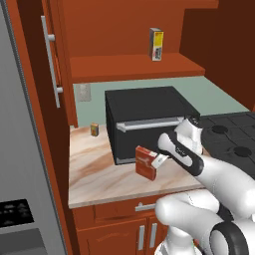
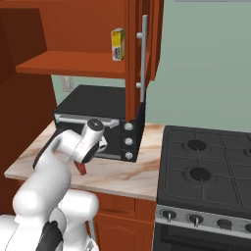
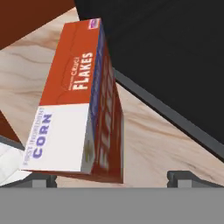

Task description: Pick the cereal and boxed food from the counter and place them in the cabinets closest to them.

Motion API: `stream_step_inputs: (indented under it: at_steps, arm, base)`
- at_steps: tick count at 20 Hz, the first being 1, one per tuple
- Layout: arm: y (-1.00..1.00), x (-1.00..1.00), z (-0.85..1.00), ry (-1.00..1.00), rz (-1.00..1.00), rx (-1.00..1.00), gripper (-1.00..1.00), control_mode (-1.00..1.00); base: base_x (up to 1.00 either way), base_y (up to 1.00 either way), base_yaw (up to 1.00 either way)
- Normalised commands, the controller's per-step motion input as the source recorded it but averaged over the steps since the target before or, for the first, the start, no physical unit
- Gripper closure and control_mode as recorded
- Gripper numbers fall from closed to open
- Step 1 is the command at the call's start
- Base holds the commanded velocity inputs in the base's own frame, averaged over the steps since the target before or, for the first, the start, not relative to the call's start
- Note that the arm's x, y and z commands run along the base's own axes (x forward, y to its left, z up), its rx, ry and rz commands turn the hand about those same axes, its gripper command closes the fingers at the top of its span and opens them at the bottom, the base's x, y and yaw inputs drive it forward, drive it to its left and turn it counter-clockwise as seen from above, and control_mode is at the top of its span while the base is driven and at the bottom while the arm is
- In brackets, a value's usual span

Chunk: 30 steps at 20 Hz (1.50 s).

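So the gripper (image 1: 158,160) is down low over the marble counter (image 1: 99,174), right in front of the black microwave (image 1: 144,122). The cereal box (image 1: 145,162) (red-orange, white panel, "CORN FLAKES" printed on it) sits right at the jaws. In the hand view the cereal box (image 3: 83,105) runs from between the two fingertips (image 3: 186,178) straight out ahead of them, leaning a bit toward the left tip. The jaws are spread with the box's near end in the gap, but I honestly can't tell if the pads are actually pressing on it or just sitting beside it. Its bottom end looks like it's on or just above the counter, hard to say which.

Beyond the jaws, past the far end of the box, is the microwave's dark front. From the right base view the gripper (image 2: 86,164) is mostly hidden behind the arm, with just a sliver of red cereal box (image 2: 81,168) poking out under it.

The other boxed food (image 1: 156,44), a small yellow and white carton, stands upright on the shelf of the open cabinet (image 1: 134,67), well above the jaws and over the microwave. There's also a tiny brown box (image 1: 94,129) standing on the counter near the back wall, off to the left of the jaws, well apart from them. Stove (image 2: 211,166) is off to the right side.
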Motion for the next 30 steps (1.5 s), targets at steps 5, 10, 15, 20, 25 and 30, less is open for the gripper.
stream_step_inputs:
  at_steps: [5, 10, 15, 20, 25, 30]
  arm:
    - [-0.07, -0.27, -0.03, 0.00, -0.03, 0.00, -1.00, -1.00]
    - [0.17, -0.08, 0.00, 0.00, 0.00, 0.00, -1.00, -1.00]
    - [0.28, 0.03, 0.00, 0.00, 0.00, 0.00, -1.00, -1.00]
    - [0.01, 0.00, 0.00, 0.00, 0.00, 0.00, -1.00, -1.00]
    - [0.00, 0.02, -0.09, 0.00, 0.00, 0.00, -1.00, -1.00]
    - [0.00, 0.03, -0.21, 0.00, 0.00, 0.00, -1.00, -1.00]
  base:
    - [0.00, 0.00, 0.00]
    - [0.00, 0.00, 0.00]
    - [0.00, 0.00, 0.00]
    - [0.00, 0.00, 0.00]
    - [0.00, 0.00, 0.00]
    - [0.00, 0.00, 0.00]
